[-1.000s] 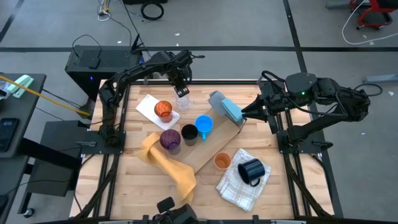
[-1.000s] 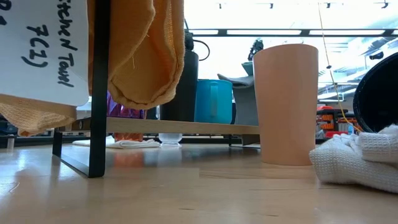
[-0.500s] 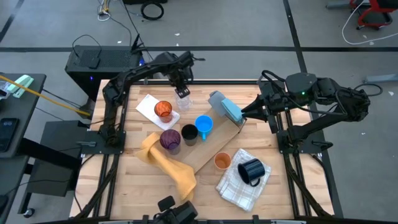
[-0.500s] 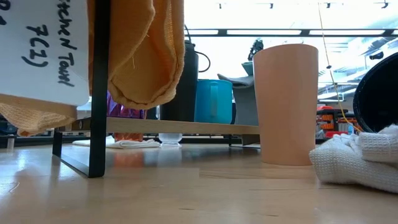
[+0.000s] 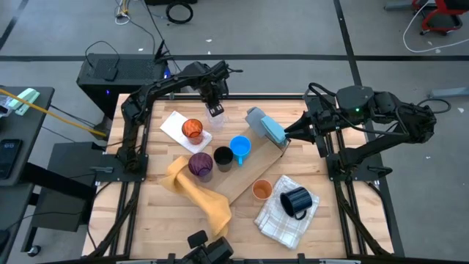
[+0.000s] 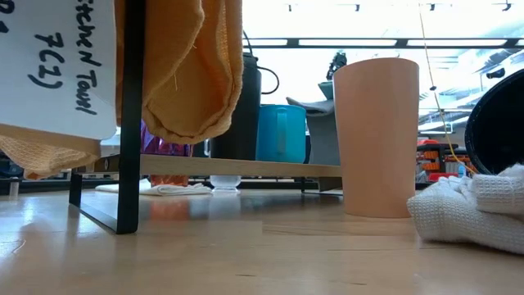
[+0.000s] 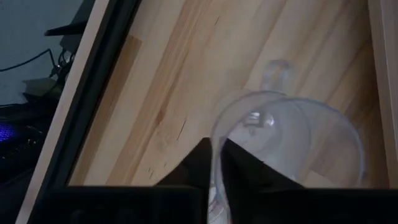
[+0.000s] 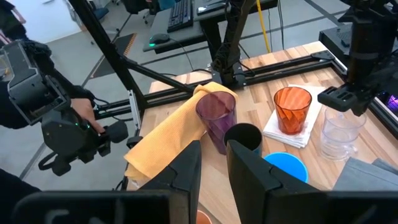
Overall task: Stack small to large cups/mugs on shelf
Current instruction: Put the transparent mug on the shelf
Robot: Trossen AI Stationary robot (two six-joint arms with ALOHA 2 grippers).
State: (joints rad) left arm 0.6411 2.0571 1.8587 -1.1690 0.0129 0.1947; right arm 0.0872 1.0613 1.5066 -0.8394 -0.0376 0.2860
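Almost nothing had shifted over the last second: only my left gripper [image 5: 215, 110] had sunk a touch, closing on the clear cup [image 5: 216, 118], while the cup's base still showed resting on the wood in the low view. From the left wrist camera I could see that cup's wall pinched between the two fingers, so I took the claw as clenched on its rim. It stood upright, just beside the red cup [image 5: 193, 130] on the white napkin [image 5: 176, 125].

What the coming move turned on, as I judged it, was that the shelf [image 5: 253, 172] lay nearer me and to the right of the claw, with the purple cup [image 5: 201, 164], black cup [image 5: 223, 157] and blue mug [image 5: 240, 147] already in a row along it.

My right gripper [image 5: 287, 135] waited at the shelf's far end, fingers apart and holding nothing.
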